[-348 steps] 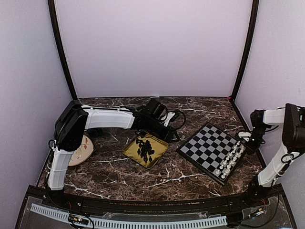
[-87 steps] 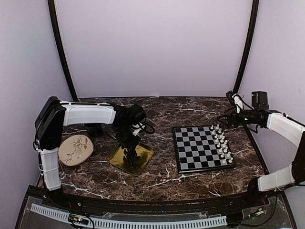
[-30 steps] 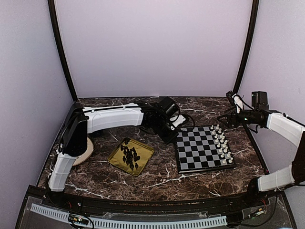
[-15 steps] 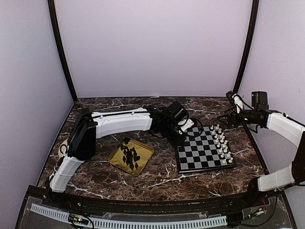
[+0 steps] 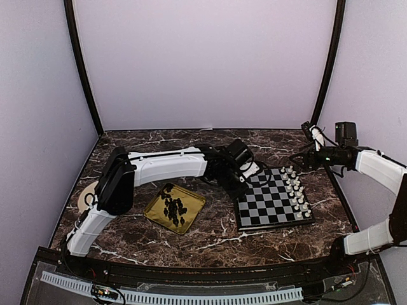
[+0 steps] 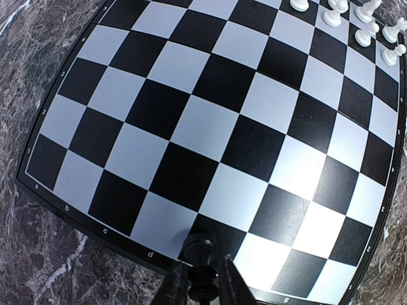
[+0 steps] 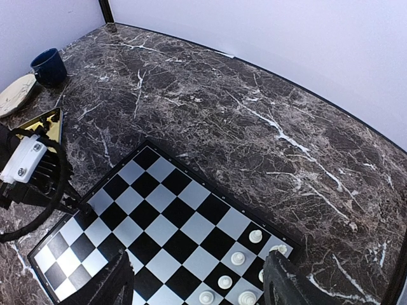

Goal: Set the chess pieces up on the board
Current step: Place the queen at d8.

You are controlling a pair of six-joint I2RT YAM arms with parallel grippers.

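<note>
My left gripper (image 6: 202, 274) was nearly closed, pinching a black chess piece (image 6: 198, 245) that stood on a dark square in the board's (image 6: 210, 114) edge row. My right gripper (image 7: 197, 286) hung wide open and empty above the white pieces (image 7: 236, 258).

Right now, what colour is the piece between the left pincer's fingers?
Black. The piece shows best in the left wrist view.
</note>
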